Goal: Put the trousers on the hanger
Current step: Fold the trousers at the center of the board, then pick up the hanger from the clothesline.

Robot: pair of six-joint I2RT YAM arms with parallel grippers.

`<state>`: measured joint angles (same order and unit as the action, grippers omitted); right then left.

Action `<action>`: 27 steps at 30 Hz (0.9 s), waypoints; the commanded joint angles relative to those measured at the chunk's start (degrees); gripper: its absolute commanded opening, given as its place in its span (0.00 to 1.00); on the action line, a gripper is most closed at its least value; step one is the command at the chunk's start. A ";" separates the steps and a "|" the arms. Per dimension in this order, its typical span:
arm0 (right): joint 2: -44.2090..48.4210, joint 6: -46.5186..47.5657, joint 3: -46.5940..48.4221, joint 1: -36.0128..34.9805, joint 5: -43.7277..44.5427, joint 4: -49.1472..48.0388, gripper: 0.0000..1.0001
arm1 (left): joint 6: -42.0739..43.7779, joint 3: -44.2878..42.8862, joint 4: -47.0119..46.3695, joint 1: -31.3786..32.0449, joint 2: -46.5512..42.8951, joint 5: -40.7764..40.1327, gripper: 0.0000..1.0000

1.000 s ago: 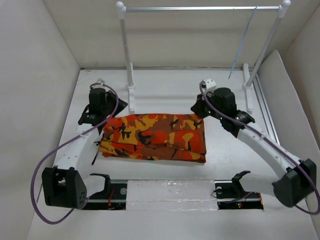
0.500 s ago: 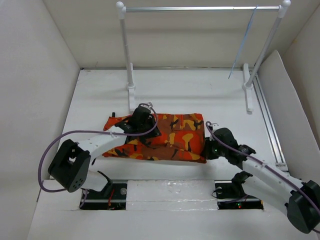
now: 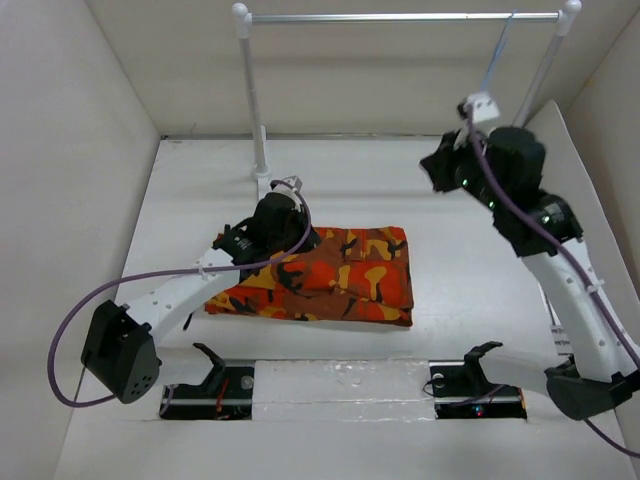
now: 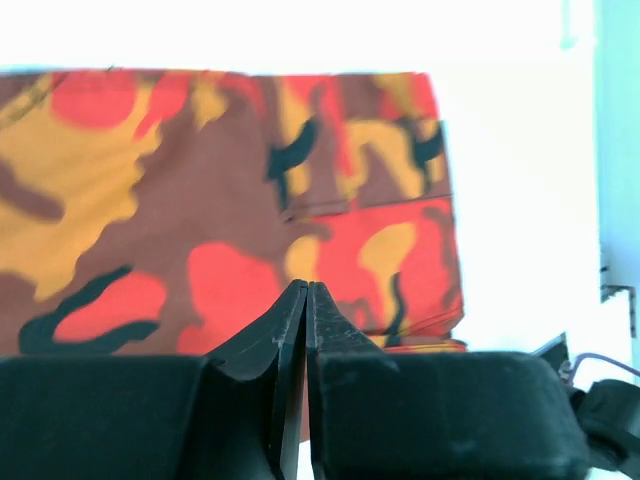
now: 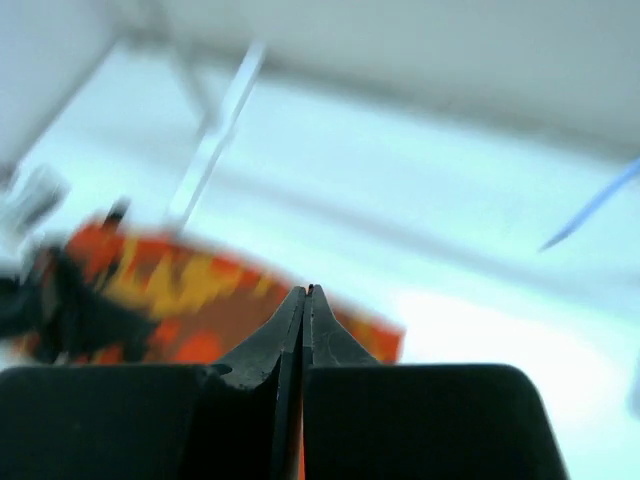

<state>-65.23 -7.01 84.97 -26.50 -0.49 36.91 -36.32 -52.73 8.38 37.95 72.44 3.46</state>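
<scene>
R arm swung up off the table (image 3: 450, 230) in the last half sec. R gripper (image 5: 305, 292) was low at the right edge of the trousers (image 3: 335, 275); now it's high at back right, near the hanger (image 3: 490, 75), not touching it. Its fingers are pressed together, nothing pinched.

L gripper (image 4: 305, 292) moved inward over the last sec and sits over the trousers' back-left part. Jaws also pressed together, no cloth between them afaict.

Trousers lie folded flat mid table, same spot as before. Hanger hangs at the far right end of the rack (image 3: 400, 17) rail, well apart from the trousers.

My read: R is going for the hanger first and must open before it can grab. No cloth lifted, so the task has barely started.

Containers: none in view. Rack carries only the hanger.
</scene>
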 commanded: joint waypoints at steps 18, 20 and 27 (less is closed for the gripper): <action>-32.06 7.09 24.89 32.83 -23.15 -11.75 0.59 | 5.55 0.00 1.46 2.91 -4.15 -0.65 0.28; -30.67 4.74 19.05 33.35 -27.36 -16.67 0.58 | 5.29 1.48 1.64 2.91 -3.98 -1.00 0.27; -28.02 2.00 11.01 33.88 -28.34 -24.69 0.05 | 4.06 2.90 1.46 2.91 -3.98 -0.74 0.24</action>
<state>-96.88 -3.70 96.73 7.14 -25.15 20.25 -31.94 -49.41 11.00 40.77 68.88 2.31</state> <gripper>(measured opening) 0.123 0.246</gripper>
